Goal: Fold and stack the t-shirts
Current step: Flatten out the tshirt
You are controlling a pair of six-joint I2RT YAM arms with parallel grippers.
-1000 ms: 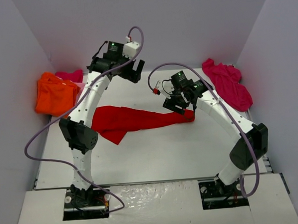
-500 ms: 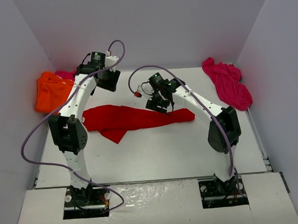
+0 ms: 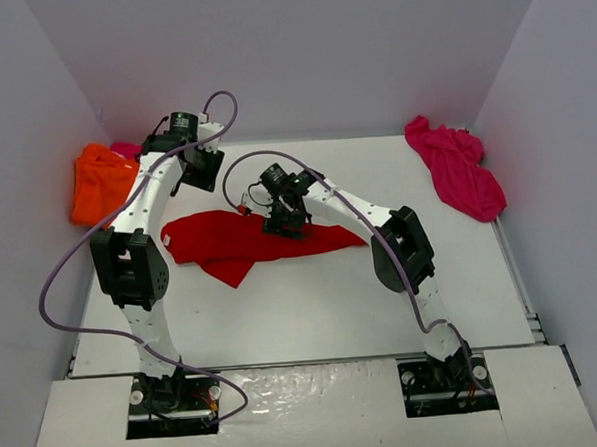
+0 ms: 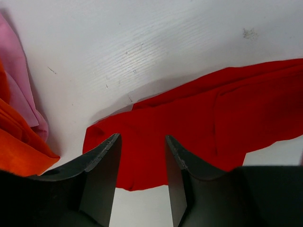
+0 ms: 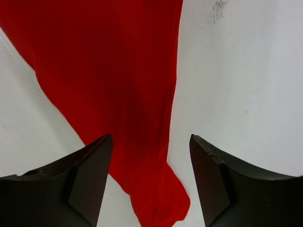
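Red t-shirt [image 5: 118, 71] under right gripper [image 5: 150, 142] (bunched)

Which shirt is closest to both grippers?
The red shirt, spread out mid-table. The orange one and the magenta one lie bunched at the far corners.

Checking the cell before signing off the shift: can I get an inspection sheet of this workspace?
Surface: white table, faint marks.
Job's things: red t-shirt lying unfolded mid-table; orange t-shirt far left with a pink t-shirt beside it; magenta t-shirt crumpled far right.
Clutter: nothing seen.
Grippers: left gripper and right gripper both open over the red t-shirt, holding nothing.
Cables: purple cables loop off both arms.
Surroundings: plain walls on three sides.
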